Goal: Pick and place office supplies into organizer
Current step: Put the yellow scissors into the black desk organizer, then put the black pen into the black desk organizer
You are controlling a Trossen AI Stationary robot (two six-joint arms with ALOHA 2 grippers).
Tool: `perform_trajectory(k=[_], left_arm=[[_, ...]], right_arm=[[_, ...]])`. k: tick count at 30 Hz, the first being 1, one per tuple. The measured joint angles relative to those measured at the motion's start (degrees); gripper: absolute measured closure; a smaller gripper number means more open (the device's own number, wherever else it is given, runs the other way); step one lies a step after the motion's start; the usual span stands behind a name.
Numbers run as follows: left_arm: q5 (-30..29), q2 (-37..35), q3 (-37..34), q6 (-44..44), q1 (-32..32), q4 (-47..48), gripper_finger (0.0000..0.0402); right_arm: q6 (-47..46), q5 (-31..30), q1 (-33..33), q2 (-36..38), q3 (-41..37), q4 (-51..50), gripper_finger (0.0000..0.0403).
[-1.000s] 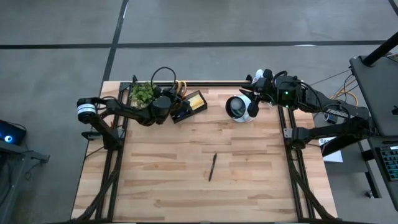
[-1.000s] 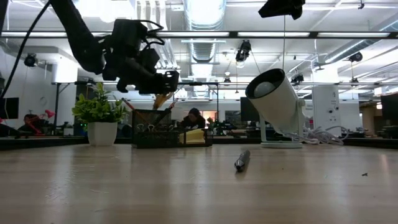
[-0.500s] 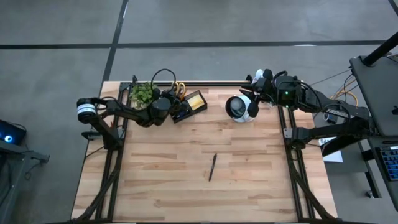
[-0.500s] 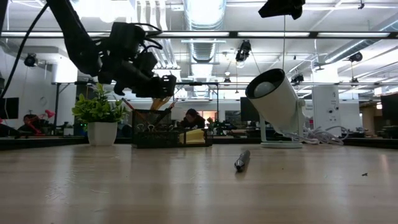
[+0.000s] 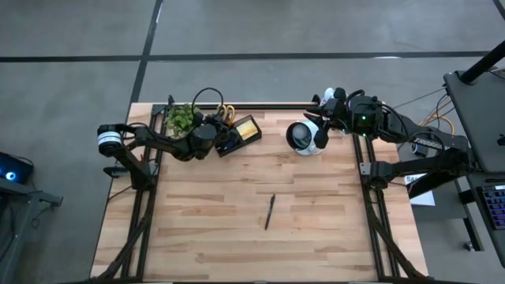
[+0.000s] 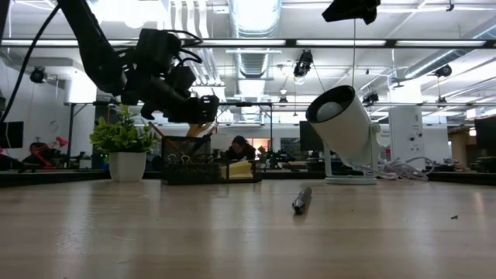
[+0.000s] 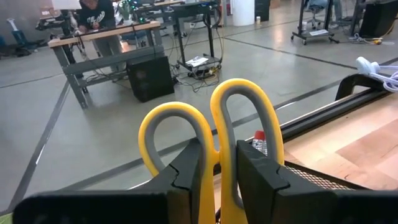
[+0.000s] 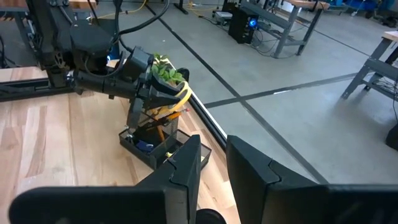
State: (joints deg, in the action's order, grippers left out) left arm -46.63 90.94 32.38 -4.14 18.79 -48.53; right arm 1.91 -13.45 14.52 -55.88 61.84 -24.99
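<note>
Wooden table (image 5: 237,197), left pincer (image 7: 217,171) pinching upright scissors (image 7: 214,134) over organizer (image 5: 237,136), right pincer (image 8: 214,165) slightly open.

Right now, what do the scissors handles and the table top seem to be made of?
The scissors handles look like glossy yellow plastic with a grey, matte lining, perhaps rubber; the left gripper grips them. The table top looks like light wooden planks with visible grain and joints.

Grey concrete floor (image 5: 316,28), ceiling ducts (image 6: 256,58), workbench (image 7: 106,37)
</note>
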Motion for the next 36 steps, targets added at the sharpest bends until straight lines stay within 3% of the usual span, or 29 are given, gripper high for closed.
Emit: perform_trajectory(k=[8,22,36], left_arm=[[-0.16,0.00,0.12,0.00,-0.04,-0.12,0.0274],[3.66,-0.23,0.63,0.02,-0.04,-0.46,0.0211],[21.32,-2.25,6.96,0.17,-3.04,-0.44,0.0210]], right_arm=[[0.12,0.02,0.00,-0.01,0.00,-0.01,0.0337],[0.14,0.02,0.00,-0.02,0.00,0.00,0.0337],[-0.29,0.00,0.00,-0.02,0.00,-0.04,0.0337]])
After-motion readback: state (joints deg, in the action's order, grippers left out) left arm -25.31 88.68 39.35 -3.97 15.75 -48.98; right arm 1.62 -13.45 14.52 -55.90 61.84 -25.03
